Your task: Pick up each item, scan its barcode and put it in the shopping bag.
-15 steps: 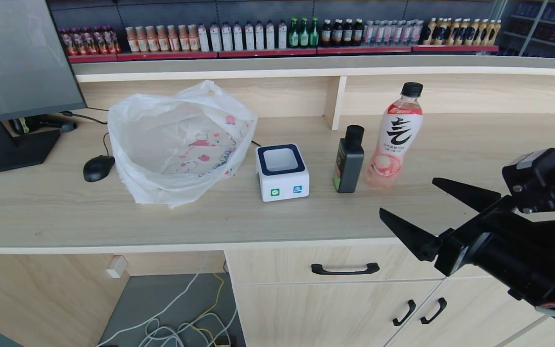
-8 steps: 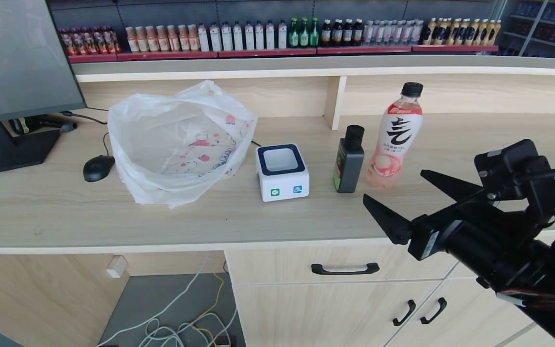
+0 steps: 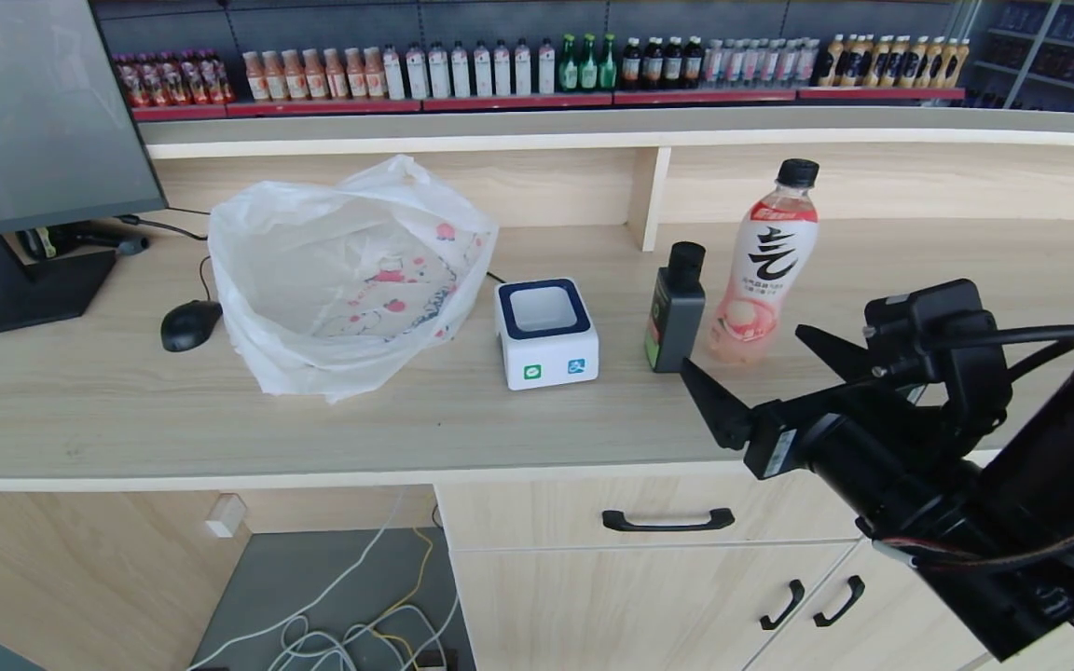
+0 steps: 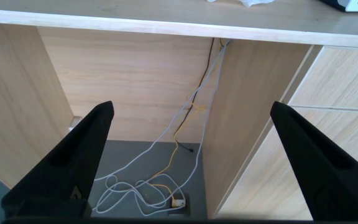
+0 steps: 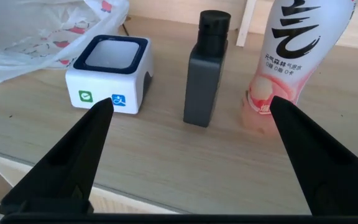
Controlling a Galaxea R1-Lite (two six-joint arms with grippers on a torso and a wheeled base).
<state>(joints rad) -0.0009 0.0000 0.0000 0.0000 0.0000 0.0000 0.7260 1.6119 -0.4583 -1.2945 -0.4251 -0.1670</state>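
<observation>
Beside the scanner [image 3: 544, 333], the dark bottle [image 3: 675, 312] and pink bottle [image 3: 768, 270] are being kept upright, likely for side grasping. The right gripper [image 3: 744, 351] is being held spread and empty before them.

matte black arm [image 3: 919, 466], pointed pincer [image 3: 740, 347], looping cable [image 3: 1012, 333]

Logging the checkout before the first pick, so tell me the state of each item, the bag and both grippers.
shopping bag: mouth open.
scanner: upright, window facing up.
dark bottle: upright, capped.
pink drink bottle: upright, capped.
right gripper: open, holding nothing.
left gripper: open, holding nothing.
</observation>
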